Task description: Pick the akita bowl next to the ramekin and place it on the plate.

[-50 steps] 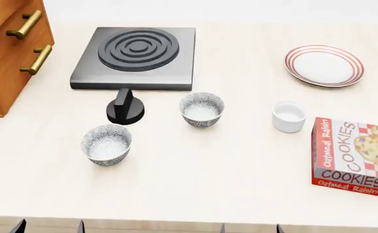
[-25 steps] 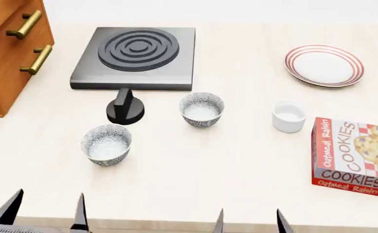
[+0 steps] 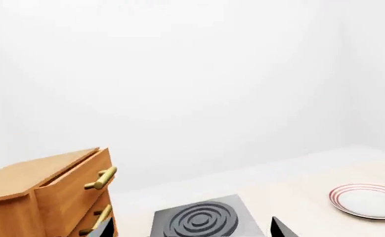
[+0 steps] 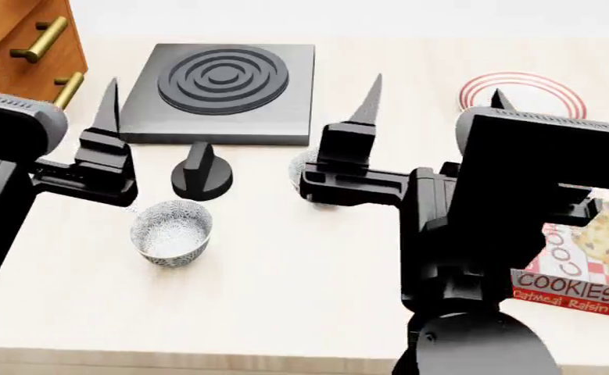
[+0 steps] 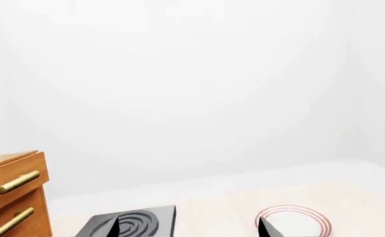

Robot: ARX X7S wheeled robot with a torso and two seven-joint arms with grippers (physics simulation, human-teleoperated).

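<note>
Here, nearest the head camera, we see the two black arms raised over the pale wooden counter (image 4: pixel 283 297). The left gripper (image 4: pixel 44 86) holds its pointed fingers spread apart, empty, near the orange wooden drawer cabinet with brass handles (image 4: pixel 33 39). The right gripper (image 4: pixel 435 90) likewise stands released, its two fingertips wide apart and grasping nothing. Below the left gripper sits a grey-and-white speckled deep bowl (image 4: pixel 170 231), uncovered. At the right edge lies a red oatmeal raisin cookie box (image 4: pixel 581 273), partly hidden by the right arm. Farther in, we find a black conical knob on a round base (image 4: pixel 201 173); beside it the akita bowl (image 4: pixel 300 166), the second speckled bowl, shows only a sliver behind the right arm. The ramekin is hidden from every view. Farther still lie the dark grey square burner with concentric rings (image 4: pixel 220 86) and the white plate with thin red rim rings (image 4: pixel 528 90), empty, partly covered by the right gripper.
</note>
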